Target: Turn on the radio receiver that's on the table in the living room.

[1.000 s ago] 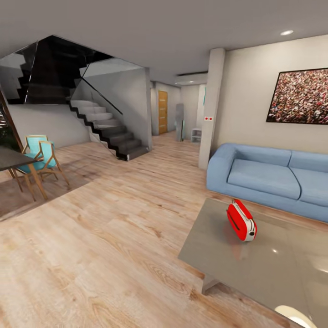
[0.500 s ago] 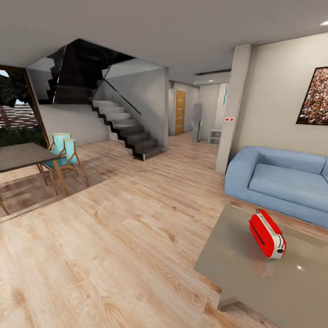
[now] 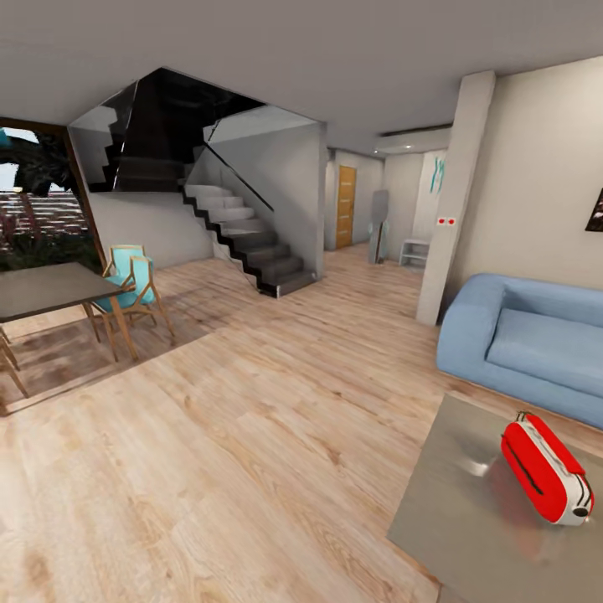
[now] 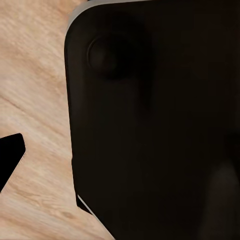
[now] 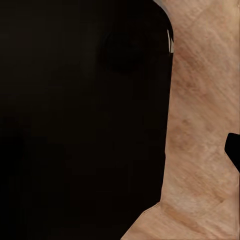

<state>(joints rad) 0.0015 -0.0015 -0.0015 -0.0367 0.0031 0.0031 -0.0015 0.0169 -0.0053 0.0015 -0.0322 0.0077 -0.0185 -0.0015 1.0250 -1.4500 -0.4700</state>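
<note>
The radio receiver at the table's four-o'clock looks light, rigid, glossy; grip gently. Claw states: cannot tell.

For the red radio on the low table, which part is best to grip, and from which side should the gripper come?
Probably grip the radio receiver across its narrow red body, coming from above. It lies tilted on the table, long sides exposed and open space above. Its thin dark handle looks too slim to hold firmly.

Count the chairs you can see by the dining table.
2: teal chairs with wooden frames stand close together at the dining table's far corner, near the stairs. Others may be hidden.
</note>
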